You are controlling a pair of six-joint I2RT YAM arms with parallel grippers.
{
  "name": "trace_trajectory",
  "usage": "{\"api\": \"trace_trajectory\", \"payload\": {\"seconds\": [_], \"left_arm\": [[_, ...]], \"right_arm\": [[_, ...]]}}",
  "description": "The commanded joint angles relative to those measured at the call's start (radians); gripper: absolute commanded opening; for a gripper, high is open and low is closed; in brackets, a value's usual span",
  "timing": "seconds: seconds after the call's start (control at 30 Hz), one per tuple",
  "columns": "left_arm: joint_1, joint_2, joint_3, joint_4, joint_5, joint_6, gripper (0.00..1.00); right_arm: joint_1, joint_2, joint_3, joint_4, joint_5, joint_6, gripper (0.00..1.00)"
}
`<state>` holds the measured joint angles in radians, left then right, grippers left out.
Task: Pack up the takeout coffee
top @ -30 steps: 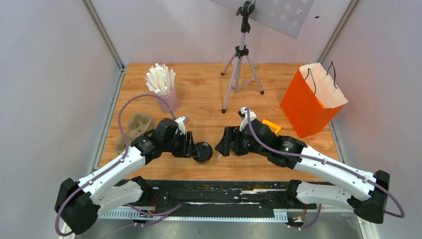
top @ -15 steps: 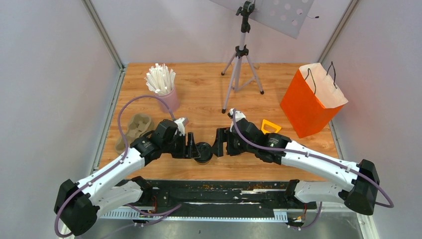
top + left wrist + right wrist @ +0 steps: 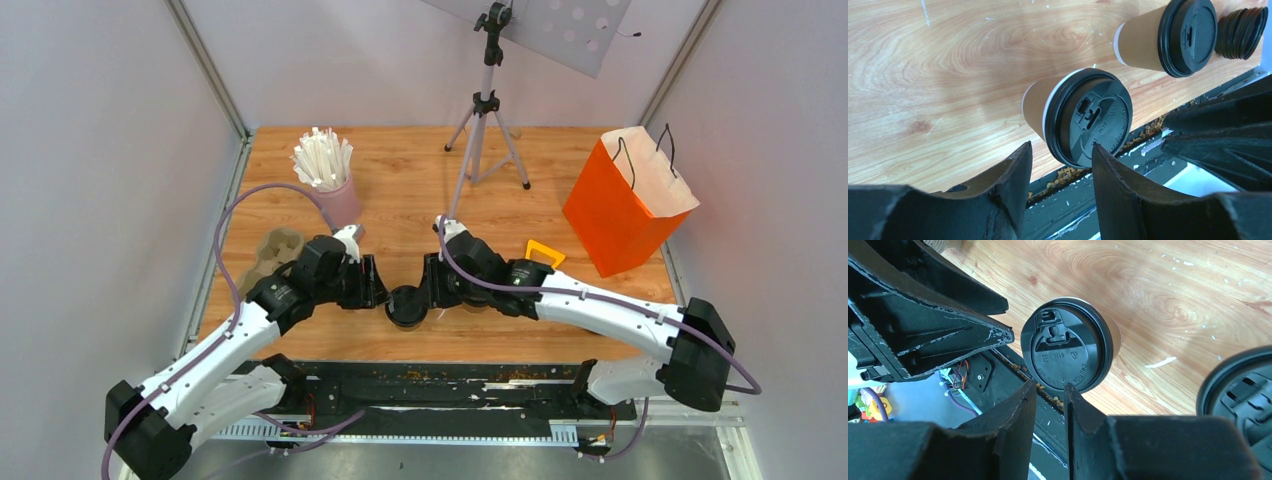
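Left claw (image 3: 1062,150) — second lidded cup (image 3: 1168,37), wrist views only

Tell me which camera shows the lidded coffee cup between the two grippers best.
The left wrist view: the coffee cup sits centred, showing black lid, white rim and kraft side. The right wrist view gives its lid face-on, hardly any wall. The top external view shows only a small dark disc.

Two lidded kraft cups stand by the table's (image 3: 400,180) near edge: the takeout coffee (image 3: 1083,117) and a twin cup (image 3: 1163,37). Also one stack of black lids (image 3: 1243,32), one pink cup of white sticks (image 3: 340,200), one pulp tray (image 3: 268,255), one orange bag (image 3: 610,215), one yellow piece (image 3: 533,246), one tripod (image 3: 485,110).
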<state>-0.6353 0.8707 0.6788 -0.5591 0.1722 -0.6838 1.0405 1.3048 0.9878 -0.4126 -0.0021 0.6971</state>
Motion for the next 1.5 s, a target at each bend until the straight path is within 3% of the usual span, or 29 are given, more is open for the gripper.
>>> {"api": "trace_trajectory", "payload": {"seconds": [0.0,0.2,0.6,0.77,1.0,1.17,1.47], "left_arm": [[0.044,0.004,0.020,0.031,0.016,-0.004,0.53],[0.080,0.030,-0.007,0.057,0.085,0.016,0.52],[0.080,0.133,-0.020,0.030,0.040,0.116,0.46],[0.080,0.165,-0.039,0.069,0.082,0.109,0.46],[0.080,0.109,-0.066,0.162,0.168,0.059,0.49],[0.080,0.077,-0.062,0.194,0.207,0.037,0.57],[0.080,0.077,-0.090,0.238,0.246,0.002,0.57]], "right_arm": [[0.006,0.053,0.048,0.102,-0.035,0.006,0.27],[0.004,0.154,0.094,0.107,-0.068,0.000,0.26],[-0.007,0.174,0.055,0.103,-0.029,-0.015,0.24],[-0.009,0.174,0.038,0.097,-0.014,-0.022,0.22],[-0.011,0.153,0.027,0.073,0.001,-0.036,0.21],[-0.011,0.126,0.038,0.046,0.046,-0.052,0.21],[-0.013,0.084,0.006,-0.005,0.102,-0.065,0.20]]}}
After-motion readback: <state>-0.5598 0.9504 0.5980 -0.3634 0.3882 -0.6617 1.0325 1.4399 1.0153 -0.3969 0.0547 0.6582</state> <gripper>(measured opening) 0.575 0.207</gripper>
